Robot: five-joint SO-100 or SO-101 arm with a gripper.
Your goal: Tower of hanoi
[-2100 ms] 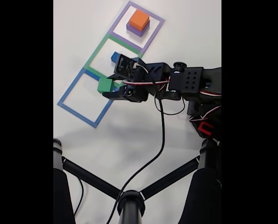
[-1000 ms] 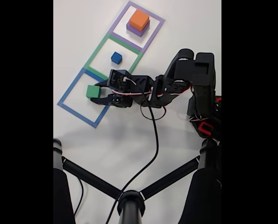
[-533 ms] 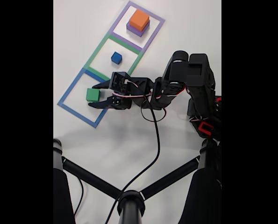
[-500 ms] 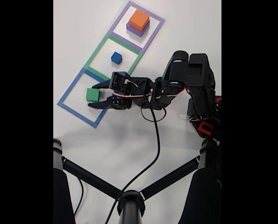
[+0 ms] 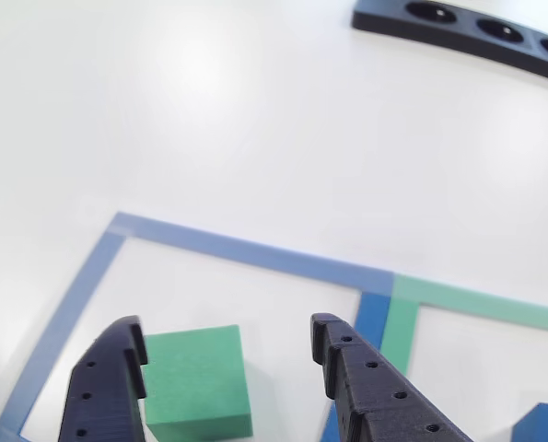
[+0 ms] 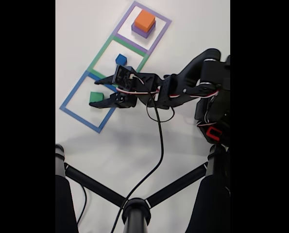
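The green cube (image 6: 95, 97) rests inside the blue square outline (image 6: 74, 108); in the other view the green cube (image 5: 195, 382) lies low between the fingers, close to the left one. My gripper (image 6: 95, 93) hangs open over it, not touching; in the other view the gripper (image 5: 226, 330) has both dark fingertips wide apart. The small dark blue cube (image 6: 120, 59) sits in the green outline (image 6: 101, 52), and a corner of that blue cube (image 5: 541, 425) shows at bottom right. The orange cube (image 6: 144, 19) is stacked on the purple cube (image 6: 141, 32) in the purple outline (image 6: 161, 34).
A black strip with round holes (image 5: 467, 28) lies far across the white table. Black stand legs (image 6: 134, 206) and a cable (image 6: 160, 145) cross the near part of the table. The arm's base (image 6: 214, 116) stands at the right.
The gripper set the green cube down in the blue square, opened and let go. Since then it has shifted slightly toward the green outline while the arm's upper part swung right.
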